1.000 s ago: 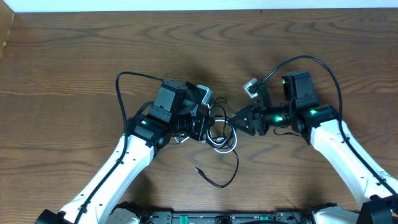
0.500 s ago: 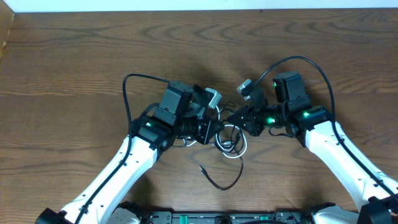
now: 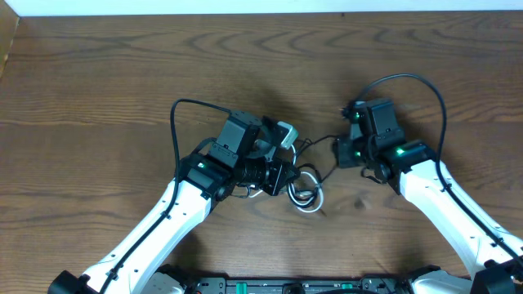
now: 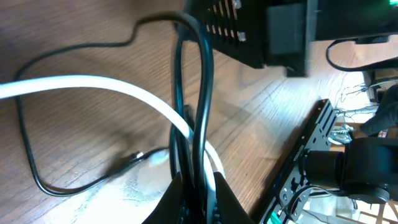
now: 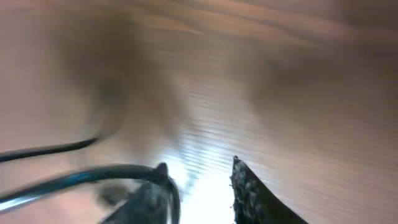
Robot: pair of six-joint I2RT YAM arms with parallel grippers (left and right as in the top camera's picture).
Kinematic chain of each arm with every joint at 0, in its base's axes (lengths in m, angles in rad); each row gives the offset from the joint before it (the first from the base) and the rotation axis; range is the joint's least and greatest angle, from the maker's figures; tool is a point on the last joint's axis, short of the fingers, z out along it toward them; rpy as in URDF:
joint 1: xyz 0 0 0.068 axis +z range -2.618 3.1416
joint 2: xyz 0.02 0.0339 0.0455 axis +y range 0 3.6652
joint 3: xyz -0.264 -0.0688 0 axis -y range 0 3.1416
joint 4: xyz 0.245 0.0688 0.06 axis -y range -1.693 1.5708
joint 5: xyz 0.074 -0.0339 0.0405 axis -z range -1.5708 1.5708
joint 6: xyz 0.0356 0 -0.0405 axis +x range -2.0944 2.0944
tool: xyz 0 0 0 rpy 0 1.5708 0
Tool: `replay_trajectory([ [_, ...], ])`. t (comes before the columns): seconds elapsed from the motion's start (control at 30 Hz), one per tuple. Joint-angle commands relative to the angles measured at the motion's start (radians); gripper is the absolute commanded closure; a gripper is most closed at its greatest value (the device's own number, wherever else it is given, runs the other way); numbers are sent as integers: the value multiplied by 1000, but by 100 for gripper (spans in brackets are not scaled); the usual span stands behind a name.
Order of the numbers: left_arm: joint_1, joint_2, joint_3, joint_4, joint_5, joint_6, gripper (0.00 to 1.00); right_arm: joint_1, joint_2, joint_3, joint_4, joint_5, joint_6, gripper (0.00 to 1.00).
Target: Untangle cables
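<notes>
The white cable (image 3: 309, 202) hangs in a small loop from my left gripper (image 3: 282, 175). The left wrist view shows that gripper (image 4: 198, 180) shut on both the white cable (image 4: 93, 84) and the black cable (image 4: 202, 93). A thin black cable (image 3: 320, 140) runs from the tangle across to my right gripper (image 3: 341, 152). In the blurred right wrist view, the right gripper (image 5: 199, 168) has its jaws apart. The black cable (image 5: 93, 177) hooks round the tip of the left finger, and the gap between the fingers is bare.
Thick black arm cables (image 3: 409, 79) arch behind the left arm (image 3: 184, 114) and the right arm. The table's back edge (image 3: 245, 10) meets a white strip. A metal base frame (image 3: 286, 286) lines the front edge. The right arm's housing (image 4: 261, 31) looms near the left gripper.
My right gripper has drawn back to the right, away from the tangle, pulling the black cable out with it. The loose black end in front has left the table. The left arm edged right.
</notes>
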Motion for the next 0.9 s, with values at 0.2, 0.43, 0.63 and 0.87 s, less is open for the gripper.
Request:
replay_trajectory([
  [0.2,-3,-1,0,-11,34,-1,92,-88,35,1,-148,603,204,64],
  [0.43,-3,-2,0,-18,22,10,92,-264,47,1,-157,605,238,60],
  [0.63,3,-2,0,-5,23,10,92,-393,47,1,-140,433,187,50],
  [0.87,3,-1,0,92,18,9,92,-388,47,1,-80,-388,-293,40],
])
